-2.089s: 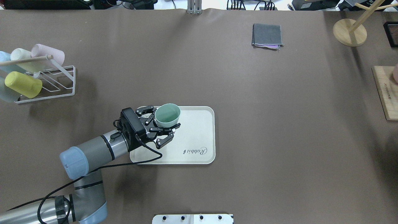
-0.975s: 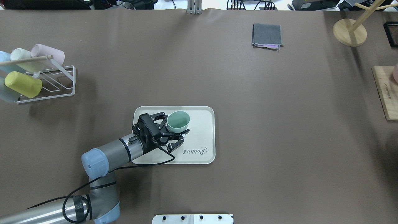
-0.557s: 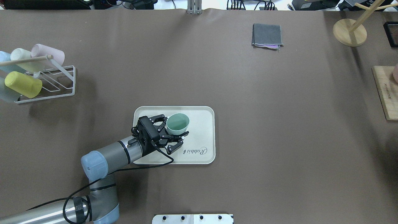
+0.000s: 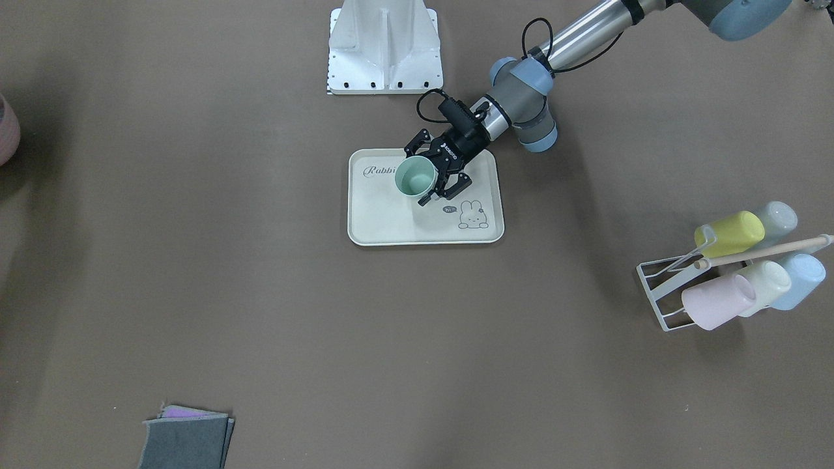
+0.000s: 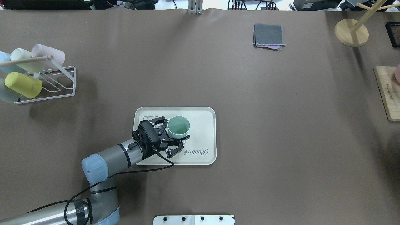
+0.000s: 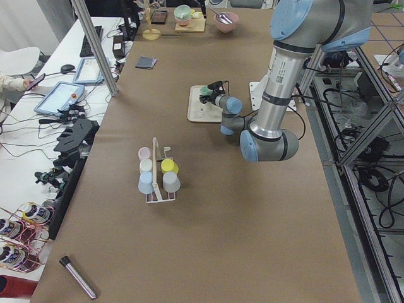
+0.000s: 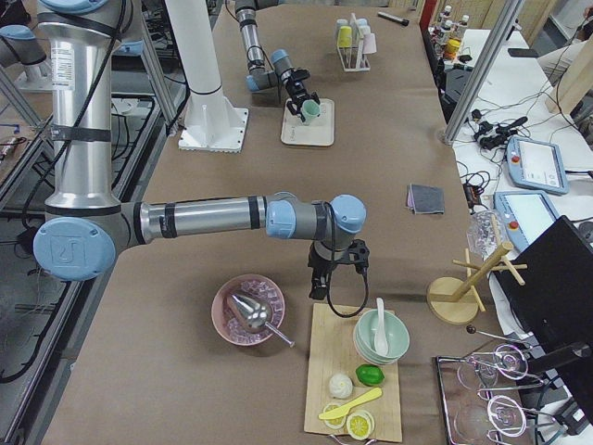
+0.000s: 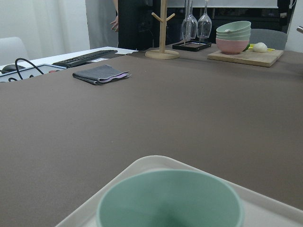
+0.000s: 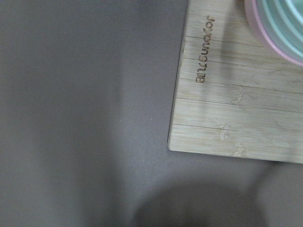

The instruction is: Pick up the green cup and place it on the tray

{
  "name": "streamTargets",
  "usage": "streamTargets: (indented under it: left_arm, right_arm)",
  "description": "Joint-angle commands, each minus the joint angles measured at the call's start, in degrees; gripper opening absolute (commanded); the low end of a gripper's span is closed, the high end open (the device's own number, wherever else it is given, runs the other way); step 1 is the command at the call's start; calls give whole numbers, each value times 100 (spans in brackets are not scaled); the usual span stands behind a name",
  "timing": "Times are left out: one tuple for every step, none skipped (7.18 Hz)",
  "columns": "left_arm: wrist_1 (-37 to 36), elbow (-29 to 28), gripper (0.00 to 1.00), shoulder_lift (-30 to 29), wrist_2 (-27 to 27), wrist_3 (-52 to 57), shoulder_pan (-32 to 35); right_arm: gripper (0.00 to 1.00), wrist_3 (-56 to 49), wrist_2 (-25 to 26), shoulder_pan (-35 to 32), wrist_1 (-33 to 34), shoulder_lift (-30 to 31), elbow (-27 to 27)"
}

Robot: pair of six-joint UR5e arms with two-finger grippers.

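The green cup [image 5: 178, 126] stands upright, mouth up, on the left half of the cream tray [image 5: 203, 125], between the bunny drawing and the "Rabbit" script. My left gripper [image 5: 175, 129] reaches in from the tray's near-left corner, its jaws on either side of the cup and opening. The front view shows the same: cup [image 4: 415, 176], tray [image 4: 378, 215], left gripper [image 4: 417, 177]. The left wrist view shows the cup's rim [image 8: 170, 198] close below the camera. My right gripper [image 7: 318, 286] shows only in the right side view, by a wooden board; it is open.
A white wire rack [image 5: 47, 81] with several pastel cups lies at the far left. A folded grey cloth [image 5: 268, 35] is at the back. A wooden stand [image 5: 351, 32] and a wooden board [image 5: 387, 93] are at the right edge. A pink bowl [image 7: 247, 310] sits beside the board.
My left gripper carried the cup rightward over the tray and lowered it. The cup now stands upright on the tray. The gripper body has drawn slightly toward me.
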State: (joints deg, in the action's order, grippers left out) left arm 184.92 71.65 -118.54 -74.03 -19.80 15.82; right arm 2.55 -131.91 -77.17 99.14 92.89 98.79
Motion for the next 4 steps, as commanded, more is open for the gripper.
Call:
streamTargets:
  left_arm:
    - [9,7,97,-2,2,12,0]
    - [0,42,97,-2,2,20,0]
    - [0,112,97,6,-6,29,0]
    - [-9,278,97,119,-32,29,35]
  right_arm:
    - [99,-9,-1,0,0,10,0]
    - [99,-9,-10,-9,0,10,0]
    - [99,-9,-10,0,0,10,0]
    - [99,-9,-10,0,0,10,0]
